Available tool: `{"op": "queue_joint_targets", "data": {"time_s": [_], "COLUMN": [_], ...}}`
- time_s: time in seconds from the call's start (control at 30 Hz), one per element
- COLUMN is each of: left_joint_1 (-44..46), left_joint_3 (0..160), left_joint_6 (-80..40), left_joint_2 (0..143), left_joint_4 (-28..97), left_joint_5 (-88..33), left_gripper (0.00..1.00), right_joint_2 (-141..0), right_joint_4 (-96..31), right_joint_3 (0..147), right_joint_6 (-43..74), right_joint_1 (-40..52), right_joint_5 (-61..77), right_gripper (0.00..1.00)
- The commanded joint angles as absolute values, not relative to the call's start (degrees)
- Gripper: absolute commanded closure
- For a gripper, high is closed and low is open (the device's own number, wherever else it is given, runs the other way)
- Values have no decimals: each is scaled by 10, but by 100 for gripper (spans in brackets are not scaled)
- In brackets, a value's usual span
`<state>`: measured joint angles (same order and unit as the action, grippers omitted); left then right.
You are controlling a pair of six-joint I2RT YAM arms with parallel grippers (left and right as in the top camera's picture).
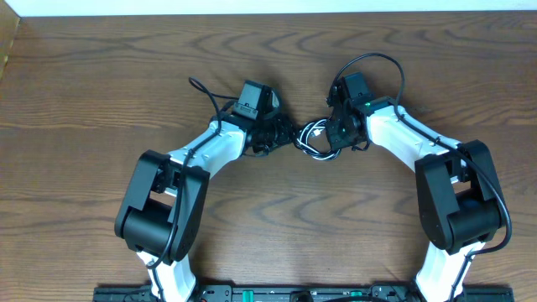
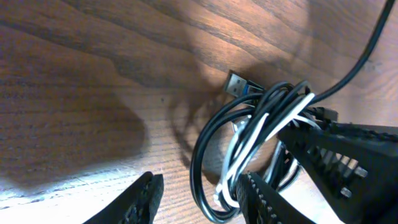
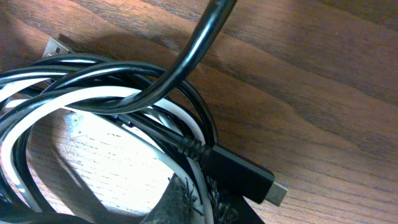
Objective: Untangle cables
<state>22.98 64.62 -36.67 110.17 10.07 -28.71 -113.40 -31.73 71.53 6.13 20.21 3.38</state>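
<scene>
One coiled bundle of cables [image 1: 312,138], black loops and one white, lies near the centre of the worktop [image 1: 84,84], slightly toward its far edge. Left gripper [image 2: 199,190]: fingers spread, with black loops lying between them unclamped. Right gripper [image 3: 196,199]: fingers pressed together, pinching the bundle at its side. A metal plug [image 2: 236,84] rests on the wood beside the coil.

Dark wood-grain table [image 1: 92,92], a tangled bundle of black and white cables [image 1: 312,139] on it
</scene>
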Motion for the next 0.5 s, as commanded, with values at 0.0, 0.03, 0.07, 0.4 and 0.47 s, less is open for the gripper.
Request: {"op": "queue_joint_targets", "data": {"time_s": [0.0, 0.03, 0.07, 0.4, 0.47], "left_joint_1": [235, 236, 238, 269, 261], "left_joint_3": [641, 641, 641, 642, 655], "left_joint_6": [-371, -371, -372, -358, -358], "left_joint_2": [1112, 1112, 1112, 1117, 1117], "left_joint_4": [107, 113, 118, 113, 138], "left_joint_5": [-249, -241, -235, -198, -198], "left_gripper": [60, 66, 70, 70, 70], "right_joint_2": [-1136, -1136, -1136, -1136, -1136], "right_joint_4": [-321, -321, -321, -319, -319], "right_joint_3": [714, 714, 714, 714, 714], "right_joint_6": [68, 68, 68, 53, 53], "right_joint_1": [204, 204, 204, 204, 204], "right_joint_5": [21, 21, 21, 70, 70], "right_gripper": [97, 97, 97, 95, 95]}}
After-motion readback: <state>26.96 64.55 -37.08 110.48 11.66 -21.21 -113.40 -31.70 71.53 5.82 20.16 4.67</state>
